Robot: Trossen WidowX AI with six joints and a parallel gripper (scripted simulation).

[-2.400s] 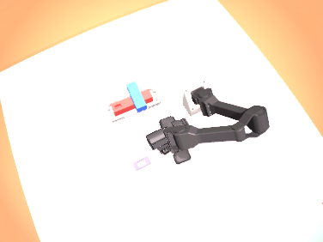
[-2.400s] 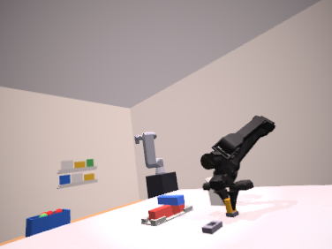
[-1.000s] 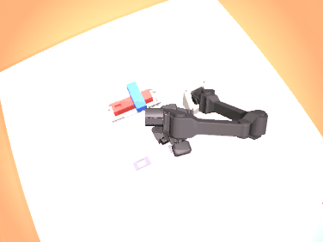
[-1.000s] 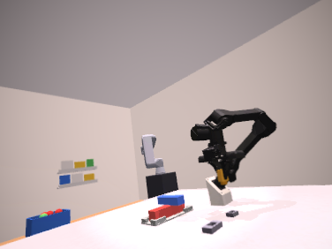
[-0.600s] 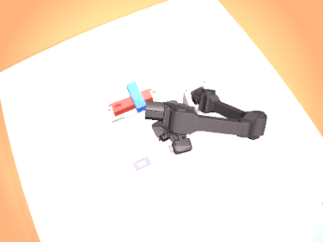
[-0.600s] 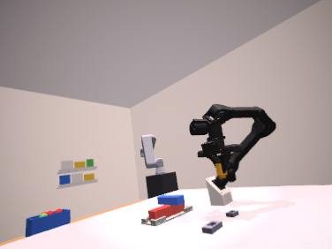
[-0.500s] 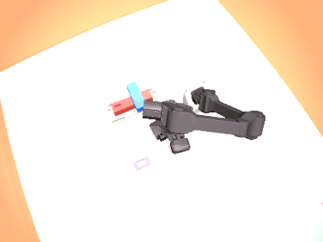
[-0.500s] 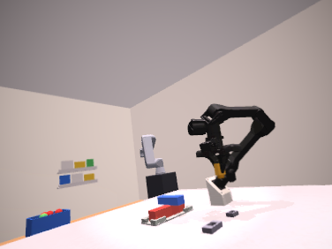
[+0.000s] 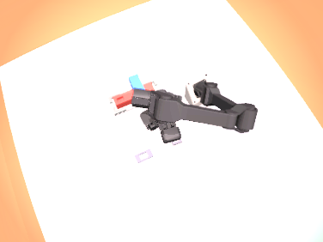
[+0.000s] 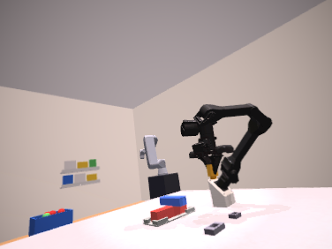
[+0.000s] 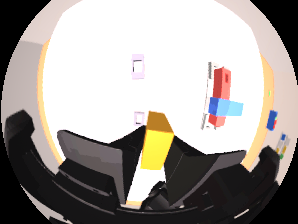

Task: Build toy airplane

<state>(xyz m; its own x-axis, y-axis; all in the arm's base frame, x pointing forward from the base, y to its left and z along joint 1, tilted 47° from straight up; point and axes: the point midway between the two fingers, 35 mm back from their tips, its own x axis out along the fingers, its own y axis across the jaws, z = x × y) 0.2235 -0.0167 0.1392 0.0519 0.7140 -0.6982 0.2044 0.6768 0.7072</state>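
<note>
in the top view the arm [image 9: 202, 113] covers the fingers and the yellow tail fin [image 11: 154, 144] between them, plus the fuselage's middle and the wing's near end. in the wrist view the fin's lower end shows between the fingers.

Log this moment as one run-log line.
stage: carrying tail fin | gripper: shut on yellow tail fin, raised | fuselage: in cradle | wing: on fuselage | remaining: seat fin
</note>
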